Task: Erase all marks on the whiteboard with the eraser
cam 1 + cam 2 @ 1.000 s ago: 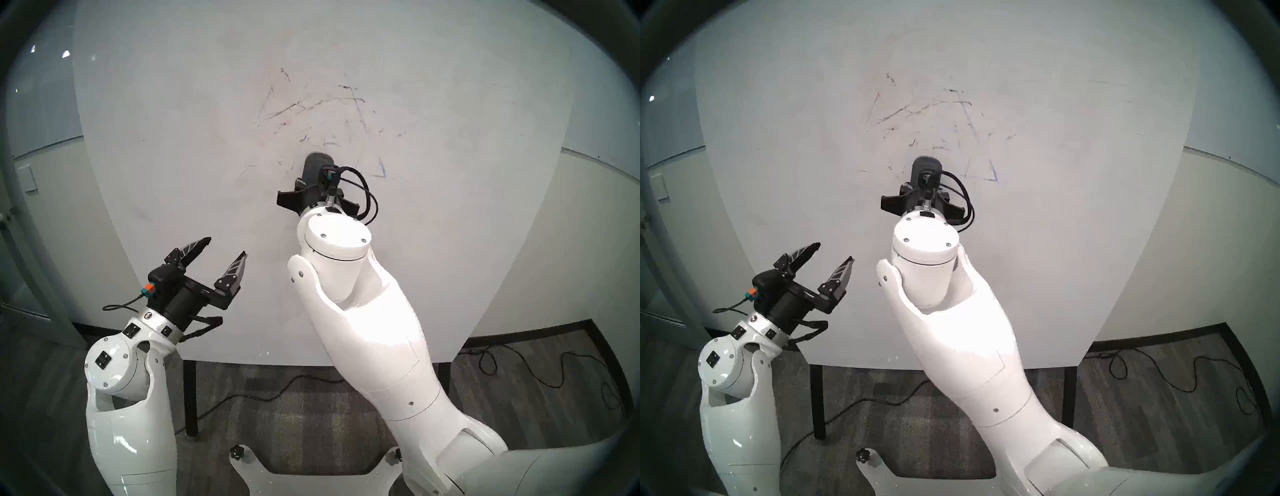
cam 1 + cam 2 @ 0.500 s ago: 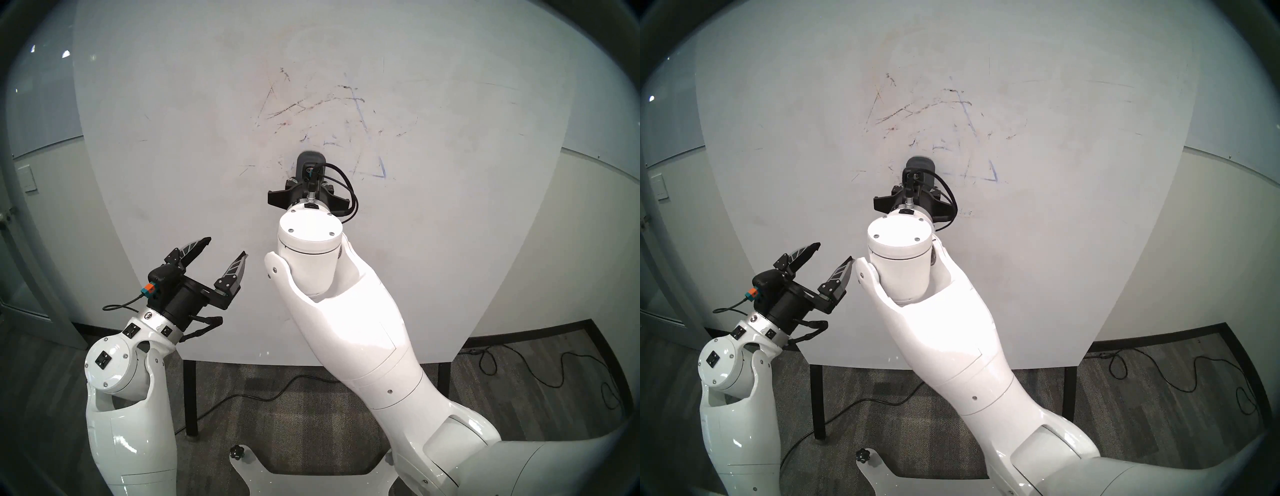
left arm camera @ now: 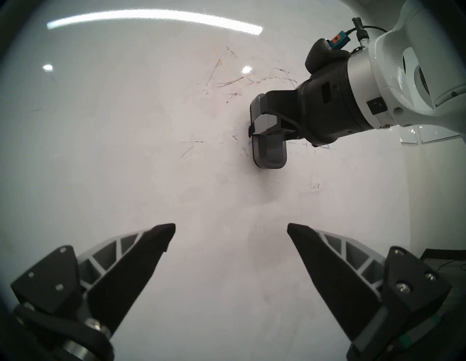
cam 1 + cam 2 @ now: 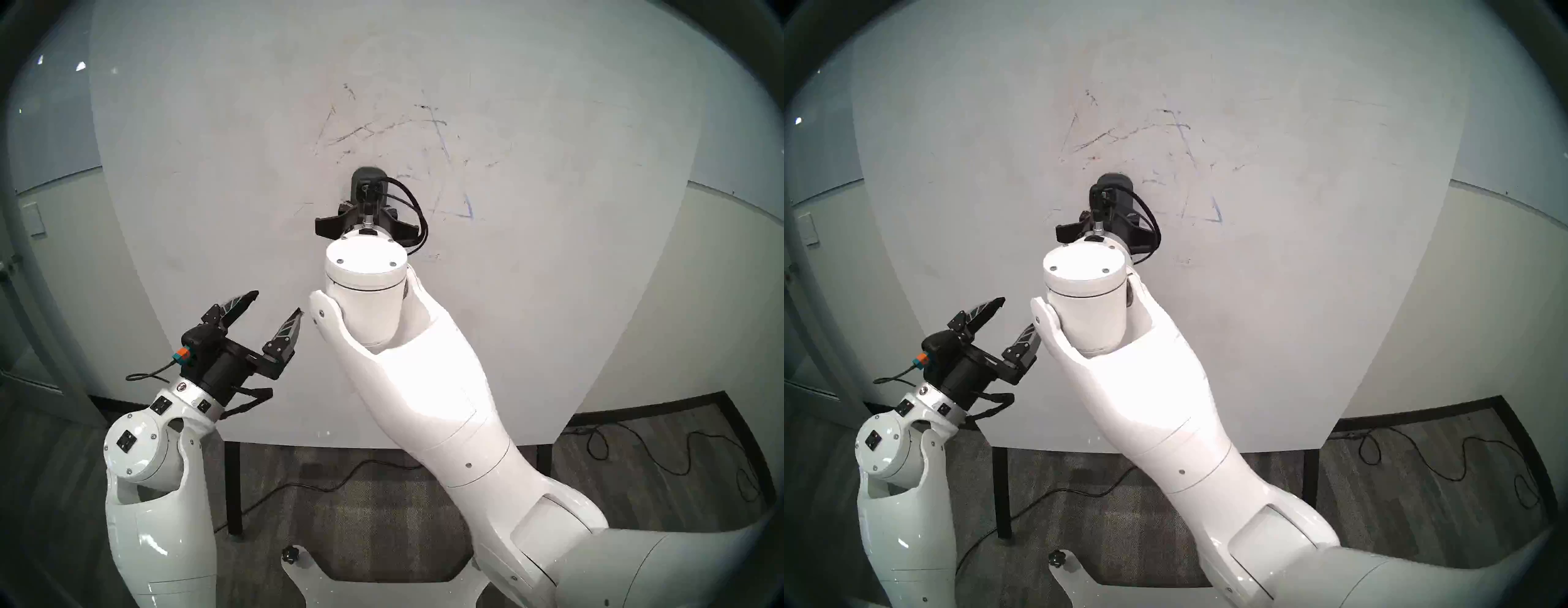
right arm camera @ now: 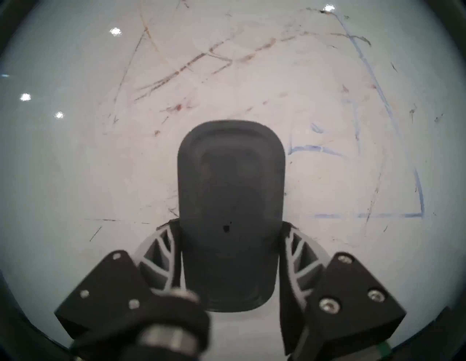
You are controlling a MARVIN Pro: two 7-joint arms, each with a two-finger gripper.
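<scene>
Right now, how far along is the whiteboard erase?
Partly done: the blue triangle is broken and faded on the whiteboard. In hand: right gripper presses the eraser to the board. Left: brown streaks above, blue corner. Left gripper idle, open.

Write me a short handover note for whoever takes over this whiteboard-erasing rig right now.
Right gripper: shut on the eraser, which is against the whiteboard just below the scribbles.
Left gripper: open, empty, idle to the lower left.
Done: the marks are partly smeared and faded.
Left: the blue triangle corner, the brownish streaks above the eraser, and small stray marks.
</scene>
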